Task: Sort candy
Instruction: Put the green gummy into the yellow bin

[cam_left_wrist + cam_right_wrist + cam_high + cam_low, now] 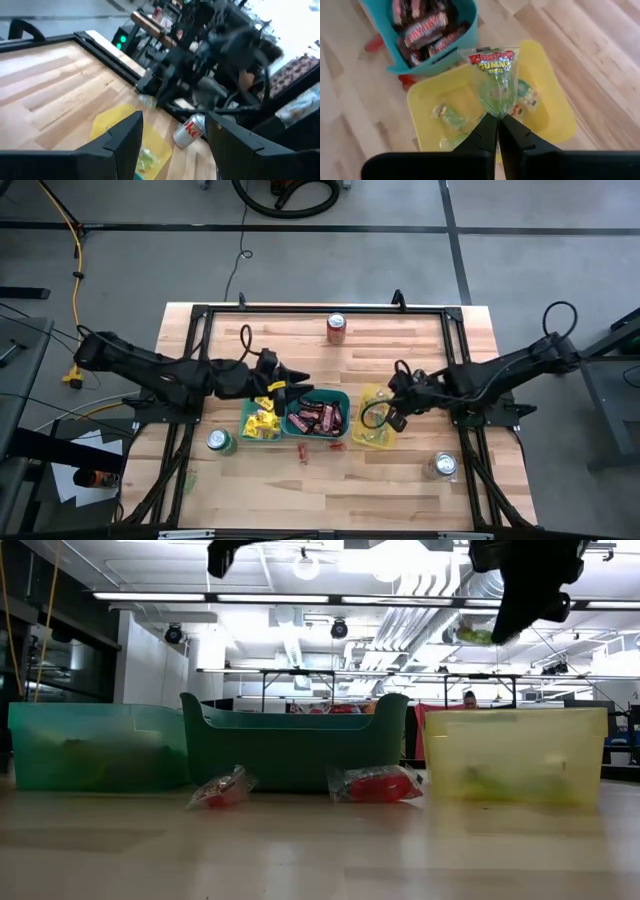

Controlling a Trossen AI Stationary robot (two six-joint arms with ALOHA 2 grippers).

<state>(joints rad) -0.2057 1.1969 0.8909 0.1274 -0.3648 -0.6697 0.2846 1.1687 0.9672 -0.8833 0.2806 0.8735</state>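
Observation:
In the right wrist view my right gripper (497, 122) is shut on a clear green gummy packet (494, 80) over the yellow bin (555, 90), which holds a few green sweets (447, 116). The high view shows my left gripper (290, 385), open and touching nothing, above the two teal bins. The pale teal bin (246, 418) holds yellow packets (264, 420). The darker teal bin (345, 398) holds brown-red bars (318, 418). Two red-wrapped sweets (220, 790) (378, 784) lie on the table in front of the bins. My right gripper pinches the gummy packet by its plain end (496, 111), opposite the printed header, between the two fingertips (487, 131). The fingers slant down from the table's right side. The packet reaches out beyond the fingertips above the yellow bin's inside, lifted clear of the sweets below.
A red can (336, 327) stands near the far edge, a green can (220, 441) left of the bins, a silver can (440, 465) near the right front. A black frame (320, 308) borders the table. Bare wood lies in front of and behind the bins.

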